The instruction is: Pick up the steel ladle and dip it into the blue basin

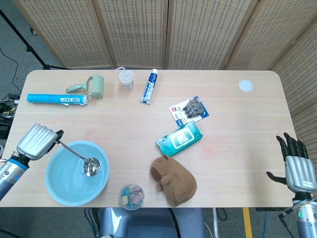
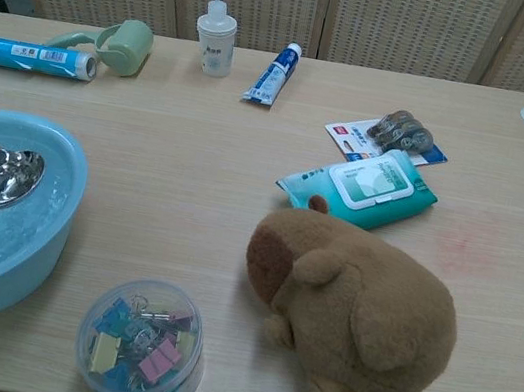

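My left robot hand [image 1: 34,141] is clamped on the handle of the steel ladle [image 1: 79,159], fingers curled round it at the table's [image 1: 237,129] left edge. The ladle's bowl hangs over the blue basin [image 1: 77,191], above the rippled water in the chest view [image 2: 3,179]. My right robot hand [image 1: 293,163] holds nothing, fingers spread apart, off the table's right edge. A brown plush toy [image 2: 352,319] lies near the front, just behind it a teal wipes pack [image 2: 360,185]; its print is too small to read. The blue tube [image 1: 57,98] and toothpaste tube [image 1: 148,87] carry lettering I cannot make out.
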Controlling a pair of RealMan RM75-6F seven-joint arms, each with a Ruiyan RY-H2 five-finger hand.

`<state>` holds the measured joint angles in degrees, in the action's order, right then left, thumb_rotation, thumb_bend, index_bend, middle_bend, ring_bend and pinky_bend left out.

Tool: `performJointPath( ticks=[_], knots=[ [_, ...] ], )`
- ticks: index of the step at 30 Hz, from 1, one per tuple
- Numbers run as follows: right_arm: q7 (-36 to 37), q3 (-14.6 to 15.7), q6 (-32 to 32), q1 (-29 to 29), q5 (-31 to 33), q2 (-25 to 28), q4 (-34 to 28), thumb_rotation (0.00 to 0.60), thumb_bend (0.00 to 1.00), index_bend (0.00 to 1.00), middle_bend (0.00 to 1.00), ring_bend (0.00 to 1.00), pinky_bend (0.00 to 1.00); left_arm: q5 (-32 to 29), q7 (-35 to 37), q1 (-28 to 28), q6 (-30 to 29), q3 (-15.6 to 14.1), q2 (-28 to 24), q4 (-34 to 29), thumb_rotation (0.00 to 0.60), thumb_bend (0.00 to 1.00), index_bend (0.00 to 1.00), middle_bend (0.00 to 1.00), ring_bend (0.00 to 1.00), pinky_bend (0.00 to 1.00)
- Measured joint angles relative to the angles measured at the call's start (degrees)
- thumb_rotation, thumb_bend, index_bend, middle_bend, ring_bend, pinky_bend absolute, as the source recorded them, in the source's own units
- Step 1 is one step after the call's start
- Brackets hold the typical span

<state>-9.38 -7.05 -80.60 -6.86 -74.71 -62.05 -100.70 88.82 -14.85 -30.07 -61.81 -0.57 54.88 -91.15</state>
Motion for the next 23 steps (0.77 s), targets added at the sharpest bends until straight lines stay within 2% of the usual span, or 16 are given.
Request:
performJointPath(
  ticks=[13,23],
  knots=[
    [-1.03,0.26,-0.52,0.06,-0.56,-0.48,0.29,0.6,0.0,0.0,0.0,0.0,0.0,-1.13,0.07,-1.09,5.08,-0.58,-7.6,-6.75,0.6,0.59,0.87,0.99,0.94,1.0],
    [-1.97,0.72,-0.92,0.24,-1.25,-0.83,0.28,0.6,0.0,0.0,0.0,0.0,0.0,-1.74,-0.6,-1.71,6.95,-0.08,-9.81,-8.25,0.6,0.59,0.87,0.99,0.94,1.0]
  ],
)
